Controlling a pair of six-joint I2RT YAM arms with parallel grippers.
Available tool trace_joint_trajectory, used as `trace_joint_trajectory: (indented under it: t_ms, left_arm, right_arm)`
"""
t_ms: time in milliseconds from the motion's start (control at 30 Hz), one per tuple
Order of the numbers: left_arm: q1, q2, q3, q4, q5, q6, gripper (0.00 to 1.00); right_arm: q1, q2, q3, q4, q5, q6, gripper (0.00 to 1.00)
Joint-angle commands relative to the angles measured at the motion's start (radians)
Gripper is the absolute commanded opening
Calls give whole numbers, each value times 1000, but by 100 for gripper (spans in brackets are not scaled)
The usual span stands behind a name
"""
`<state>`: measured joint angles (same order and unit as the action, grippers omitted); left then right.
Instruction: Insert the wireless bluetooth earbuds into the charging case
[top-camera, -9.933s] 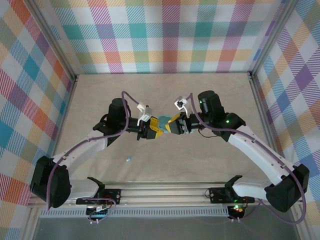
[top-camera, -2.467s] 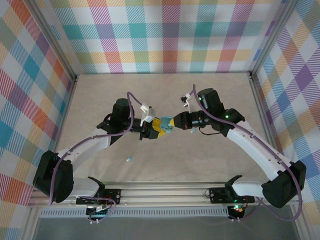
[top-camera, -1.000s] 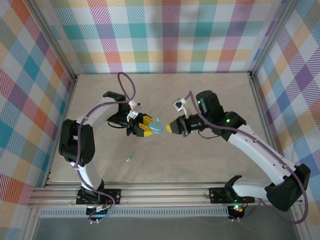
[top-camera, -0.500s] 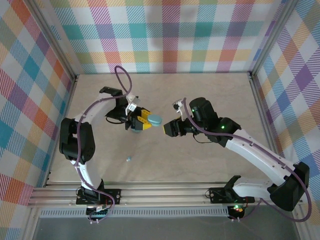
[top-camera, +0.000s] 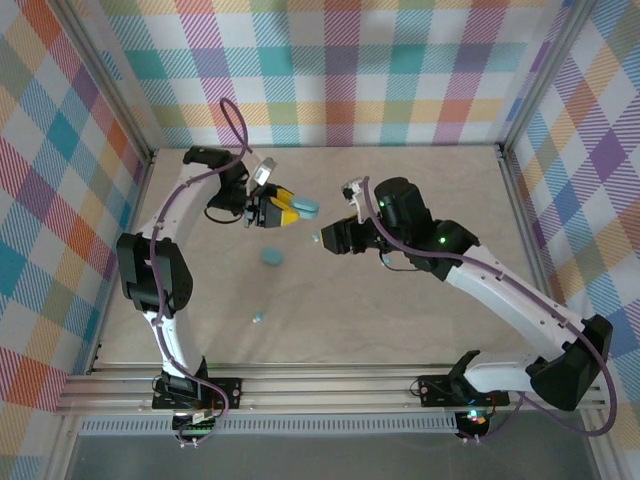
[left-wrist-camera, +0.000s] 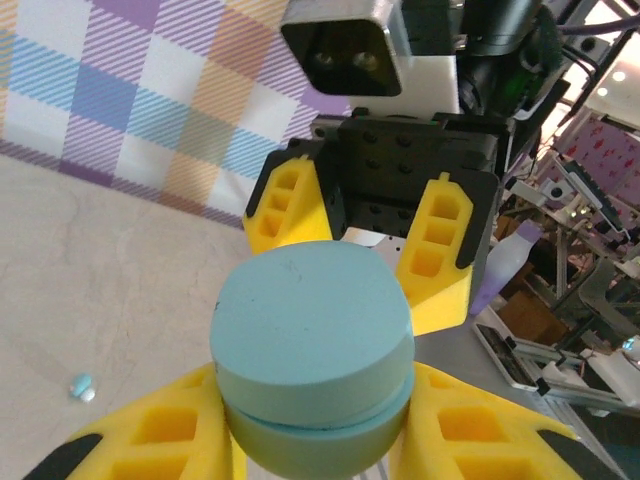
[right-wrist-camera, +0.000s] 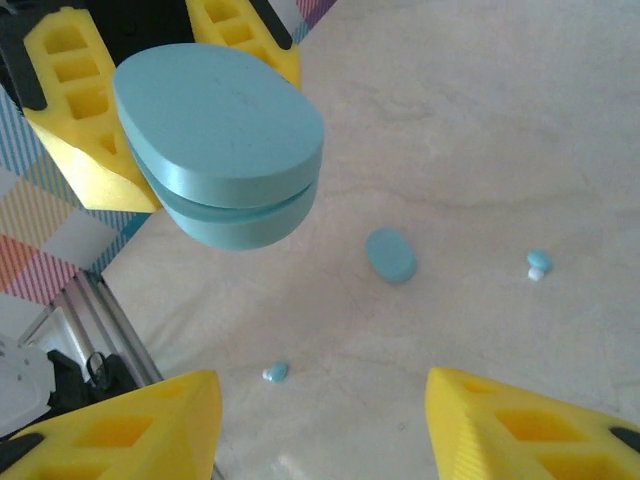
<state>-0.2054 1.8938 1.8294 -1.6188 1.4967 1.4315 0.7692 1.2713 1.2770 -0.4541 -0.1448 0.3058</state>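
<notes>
**A:** What is being held by the left gripper (top-camera: 288, 211)?

**B:** A teal charging case (top-camera: 306, 209) is being clamped between its yellow fingers (left-wrist-camera: 160, 440) and is being kept up off the table (top-camera: 350, 320). The case's 2 halves are being pressed together, with only a seam showing. Whether anything is being carried inside cannot be told.

**A:** And the right gripper (top-camera: 328, 238)?

**B:** Its jaws are being held part open, and nothing is being gripped between them. It is being pointed at the held case from just beside it, and the case is not being touched by it.

**A:** Is another case being shown?

**B:** Yes, a second case (top-camera: 271, 257) is being seen lying flat on the table, near both grippers and a little toward the near edge.

**A:** Where are the earbuds (right-wrist-camera: 539, 262) being seen?

**B:** In the right wrist view 2 are being shown on the table. 1 is lying to the right of the second case, apart from it. The other earbud (right-wrist-camera: 275, 372) is lying closer to the camera, left of that case. In the top view a lone bud (top-camera: 258, 319) is being shown toward the near rail, well apart from both grippers.
</notes>
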Motion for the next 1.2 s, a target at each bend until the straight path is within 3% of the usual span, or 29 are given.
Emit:
trace_joint_trajectory:
  t_ms: [0, 100, 167, 300, 467, 733, 967, 1167]
  left_arm:
    - [21, 5, 88, -65, -126, -302, 6]
    - [18, -132, -55, 461, -341, -831, 7]
    - [20, -209, -122, 639, -416, -952, 9]
    - [-5, -225, -123, 655, -474, -922, 7]
    - [-59, -361, -354, 973, -558, -1014, 5]
    - [-170, -531, -697, 1453, -619, -1187, 4]
    - [-209, -603, -851, 1627, -609, -1246, 3]
    - [-209, -610, -905, 1688, -554, -1270, 3]
  right_arm:
    - [-1, 30, 61, -34, 51, -29, 58]
    - [-1, 53, 98, -34, 56, -37, 58]
    - [-1, 63, 110, -31, 71, -36, 58]
    - [-16, 61, 100, 1, 66, -31, 60]
    - [-46, 58, 78, 21, -76, -119, 64]
    - [-51, 119, 74, -14, -154, -209, 65]
    - [-57, 166, 83, -56, -162, -274, 65]
    - [-95, 118, 55, -64, -213, -310, 67]
